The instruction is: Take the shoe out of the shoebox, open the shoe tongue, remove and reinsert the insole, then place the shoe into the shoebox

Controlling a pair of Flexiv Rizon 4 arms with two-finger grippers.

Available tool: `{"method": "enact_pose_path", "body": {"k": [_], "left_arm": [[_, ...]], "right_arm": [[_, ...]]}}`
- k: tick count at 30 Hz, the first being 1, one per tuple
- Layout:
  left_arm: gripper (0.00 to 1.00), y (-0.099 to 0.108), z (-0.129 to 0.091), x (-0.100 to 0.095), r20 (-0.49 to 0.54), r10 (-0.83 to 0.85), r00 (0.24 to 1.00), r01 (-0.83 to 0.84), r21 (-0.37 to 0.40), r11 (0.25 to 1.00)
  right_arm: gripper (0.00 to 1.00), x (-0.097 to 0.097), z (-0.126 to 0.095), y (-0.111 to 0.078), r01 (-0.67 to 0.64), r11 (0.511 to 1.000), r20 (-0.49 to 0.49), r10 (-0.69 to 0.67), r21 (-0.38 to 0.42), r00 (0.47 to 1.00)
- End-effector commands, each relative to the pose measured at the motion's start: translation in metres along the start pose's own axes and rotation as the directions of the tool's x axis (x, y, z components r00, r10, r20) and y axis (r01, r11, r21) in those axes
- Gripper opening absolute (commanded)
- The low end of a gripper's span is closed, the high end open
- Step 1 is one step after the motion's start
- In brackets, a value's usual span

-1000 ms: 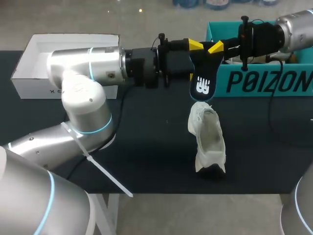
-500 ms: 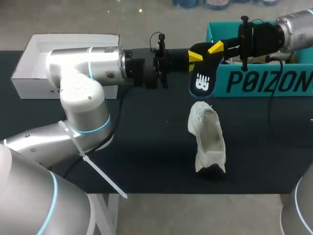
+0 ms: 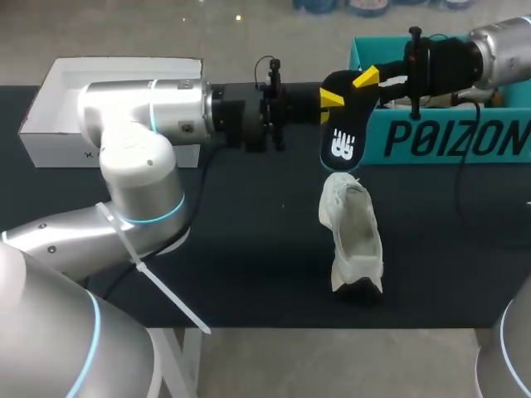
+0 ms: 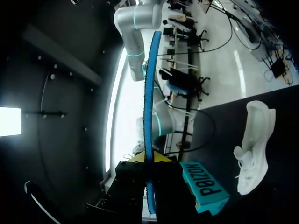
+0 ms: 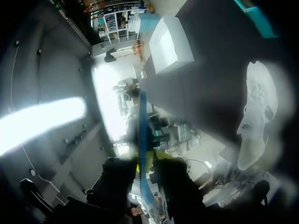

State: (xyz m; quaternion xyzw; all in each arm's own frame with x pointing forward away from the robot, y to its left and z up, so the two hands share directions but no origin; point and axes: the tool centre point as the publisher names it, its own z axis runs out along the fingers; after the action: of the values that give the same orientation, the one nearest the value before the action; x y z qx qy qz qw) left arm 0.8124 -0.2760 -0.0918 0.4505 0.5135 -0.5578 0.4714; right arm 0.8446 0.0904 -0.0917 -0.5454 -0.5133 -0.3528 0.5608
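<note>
Insole point(image 3: 342, 143): light, thin, floppy foam, hangs above shoe point(image 3: 355, 240). L gripper point(image 4: 149, 157) & R gripper point(image 5: 149, 157) both pinch its top end. Hold near the toe end, flat faces, gently; it'll prob. bend.

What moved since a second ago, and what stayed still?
The left jaws closed: their upper yellow tip dropped onto the dark insole, so they now pinch it. The right jaws kept their hold on the insole, which hangs in nearly the same spot. The white shoe stayed put on the table.
</note>
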Motion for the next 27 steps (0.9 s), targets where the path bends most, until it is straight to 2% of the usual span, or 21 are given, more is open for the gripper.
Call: {"method": "enact_pose_path", "body": {"k": [1, 9, 12, 14, 15, 27], "left_arm": [[0.00, -0.004, -0.007, 0.002, -0.002, 0.000, 1.000, 0.000, 0.000, 1.000], [0.00, -0.008, -0.012, 0.004, 0.002, -0.007, 1.000, 0.007, 0.000, 1.000], [0.00, -0.008, -0.014, 0.004, 0.007, -0.007, 1.000, 0.007, -0.002, 1.000], [0.00, -0.009, -0.016, 0.004, 0.009, -0.007, 1.000, 0.007, -0.005, 1.000], [0.00, -0.009, -0.016, 0.004, 0.010, -0.007, 1.000, 0.007, -0.006, 1.000], [0.00, -0.015, -0.016, 0.008, -0.011, -0.019, 1.000, 0.019, -0.009, 1.000]], "right_arm": [[1.00, 0.002, -0.029, -0.018, 0.032, 0.997, 0.059, -0.028, -0.076, 0.998], [1.00, -0.007, -0.085, -0.049, 0.184, 0.970, 0.312, -0.128, -0.156, 0.941], [1.00, -0.014, -0.099, -0.063, 0.268, 0.949, 0.496, -0.154, -0.168, 0.854], [1.00, -0.018, -0.106, -0.071, 0.302, 0.927, 0.609, -0.109, -0.224, 0.786], [1.00, -0.019, -0.110, -0.074, 0.309, 0.914, 0.634, -0.079, -0.262, 0.770], [1.00, -0.019, -0.110, -0.074, 0.309, 0.914, 0.634, -0.079, -0.262, 0.770]]}}
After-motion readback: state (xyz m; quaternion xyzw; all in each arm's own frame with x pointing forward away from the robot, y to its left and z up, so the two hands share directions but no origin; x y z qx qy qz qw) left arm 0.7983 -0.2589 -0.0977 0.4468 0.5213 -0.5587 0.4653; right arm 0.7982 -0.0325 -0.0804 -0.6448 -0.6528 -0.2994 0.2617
